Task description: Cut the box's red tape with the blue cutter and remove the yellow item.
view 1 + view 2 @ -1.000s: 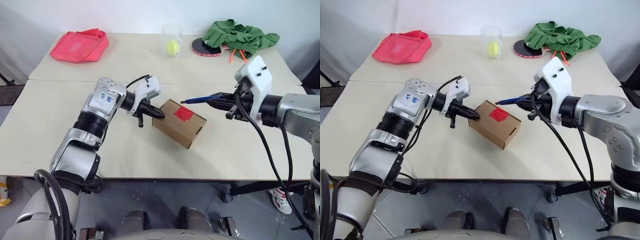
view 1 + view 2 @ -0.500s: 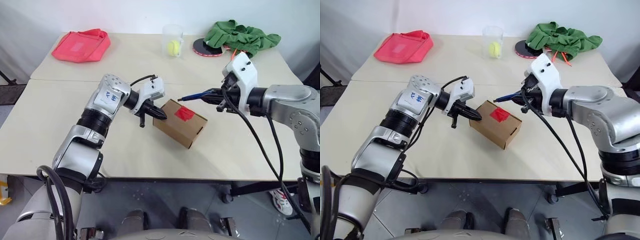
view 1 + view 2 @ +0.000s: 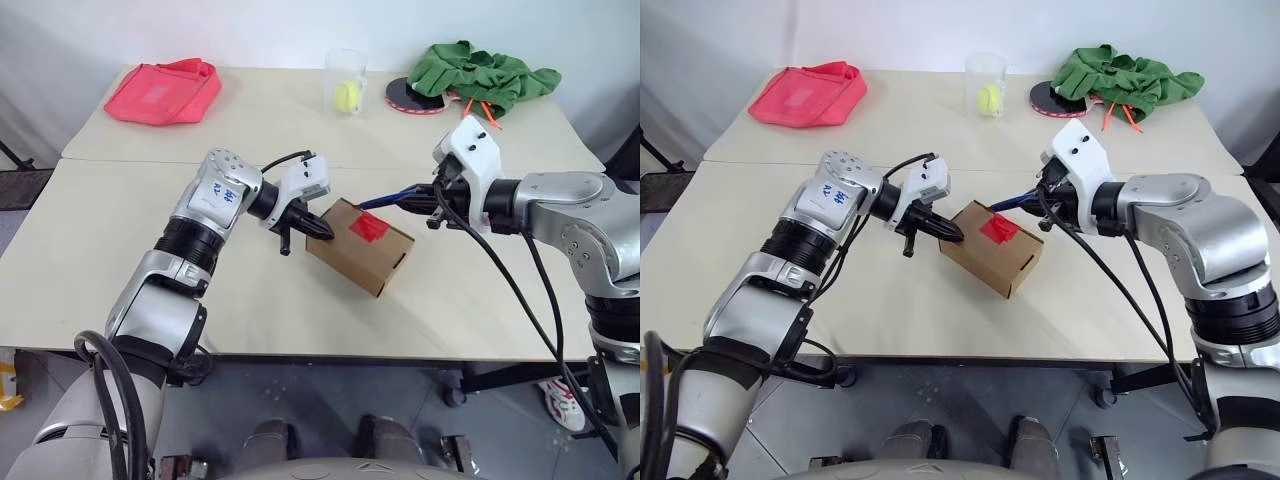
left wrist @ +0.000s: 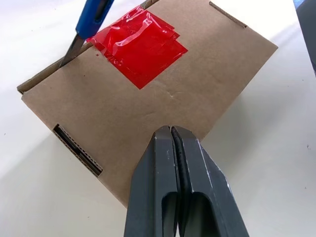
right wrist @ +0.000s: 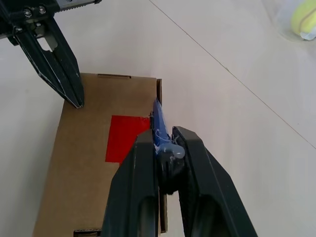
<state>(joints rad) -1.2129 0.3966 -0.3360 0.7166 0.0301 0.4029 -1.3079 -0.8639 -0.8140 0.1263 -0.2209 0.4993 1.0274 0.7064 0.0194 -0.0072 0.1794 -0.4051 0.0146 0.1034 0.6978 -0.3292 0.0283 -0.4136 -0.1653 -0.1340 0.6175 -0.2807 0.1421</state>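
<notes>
Right wrist view: right tool [image 5: 165, 148] grasps the blue cutter [image 5: 159, 123]; clenched left tool [image 4: 173, 136] presses the box [image 4: 148, 98]

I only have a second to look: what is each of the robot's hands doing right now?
Left gripper: shut, holding nothing, tips pressed on the box.
Right gripper: shut on the blue cutter.

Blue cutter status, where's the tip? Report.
Left gripper shut, pressing brown cardboard box. Right gripper shut on slim blue cutter, tip at red tape edge. Nothing blocking.
</notes>
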